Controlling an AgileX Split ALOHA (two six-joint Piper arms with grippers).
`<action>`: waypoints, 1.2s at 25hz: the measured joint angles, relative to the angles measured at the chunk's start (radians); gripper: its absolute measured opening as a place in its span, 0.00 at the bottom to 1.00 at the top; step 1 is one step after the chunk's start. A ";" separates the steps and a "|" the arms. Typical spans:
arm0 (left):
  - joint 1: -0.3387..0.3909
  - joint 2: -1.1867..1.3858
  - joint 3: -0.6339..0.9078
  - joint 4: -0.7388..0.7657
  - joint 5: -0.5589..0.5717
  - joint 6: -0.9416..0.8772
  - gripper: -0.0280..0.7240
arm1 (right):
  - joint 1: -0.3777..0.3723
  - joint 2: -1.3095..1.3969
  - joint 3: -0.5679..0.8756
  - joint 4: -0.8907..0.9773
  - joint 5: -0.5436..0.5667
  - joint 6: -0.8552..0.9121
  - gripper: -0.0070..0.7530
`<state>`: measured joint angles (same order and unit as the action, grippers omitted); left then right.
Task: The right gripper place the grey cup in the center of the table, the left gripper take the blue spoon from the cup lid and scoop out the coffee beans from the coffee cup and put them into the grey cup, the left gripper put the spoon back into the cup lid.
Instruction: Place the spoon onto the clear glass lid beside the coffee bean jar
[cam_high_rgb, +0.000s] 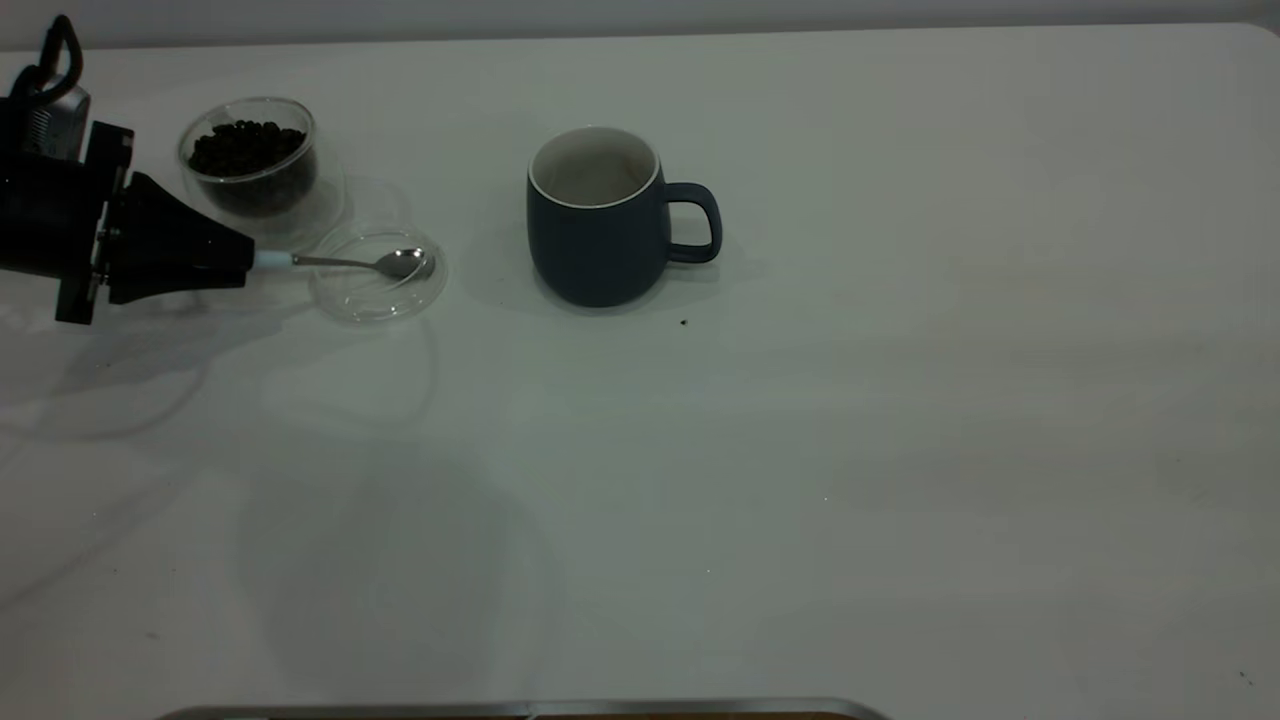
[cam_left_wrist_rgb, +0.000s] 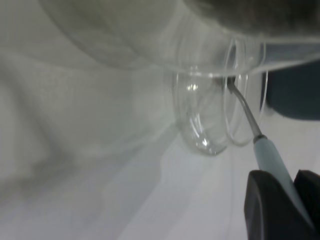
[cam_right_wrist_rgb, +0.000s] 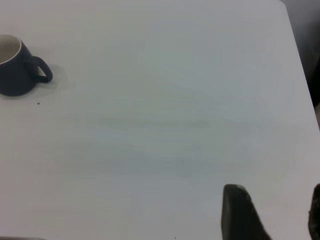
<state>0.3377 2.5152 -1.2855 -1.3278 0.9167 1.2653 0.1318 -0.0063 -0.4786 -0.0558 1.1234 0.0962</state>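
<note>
The grey cup (cam_high_rgb: 595, 225) stands upright mid-table, handle toward the right; it also shows in the right wrist view (cam_right_wrist_rgb: 12, 70). At the far left, my left gripper (cam_high_rgb: 245, 260) is shut on the pale handle of the blue spoon (cam_high_rgb: 370, 263), whose metal bowl rests inside the clear cup lid (cam_high_rgb: 345, 305). The left wrist view shows that handle (cam_left_wrist_rgb: 272, 160) pinched between the black jaws, with the lid (cam_left_wrist_rgb: 205, 115) beyond. The glass coffee cup (cam_high_rgb: 250, 165), full of coffee beans (cam_high_rgb: 245, 148), stands just behind the lid. My right gripper (cam_right_wrist_rgb: 275, 189) hovers open over bare table (cam_high_rgb: 800, 450), outside the exterior view.
A single stray bean (cam_high_rgb: 683, 322) lies on the tabletop just in front of the mug's handle. A metal-edged strip (cam_high_rgb: 520, 710) runs along the near table edge. The table's right edge (cam_right_wrist_rgb: 300, 60) shows in the right wrist view.
</note>
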 joint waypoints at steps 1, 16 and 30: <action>0.000 0.000 0.000 -0.007 -0.003 0.000 0.21 | 0.000 0.000 0.000 0.000 0.000 0.000 0.50; 0.001 0.000 0.000 -0.025 -0.009 -0.041 0.51 | 0.000 0.000 0.000 0.000 0.000 0.000 0.50; 0.003 0.000 0.000 -0.083 -0.071 -0.060 0.72 | 0.000 0.000 0.000 0.000 0.000 0.000 0.50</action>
<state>0.3407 2.5152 -1.2855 -1.4103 0.8456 1.2050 0.1318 -0.0063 -0.4786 -0.0558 1.1234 0.0962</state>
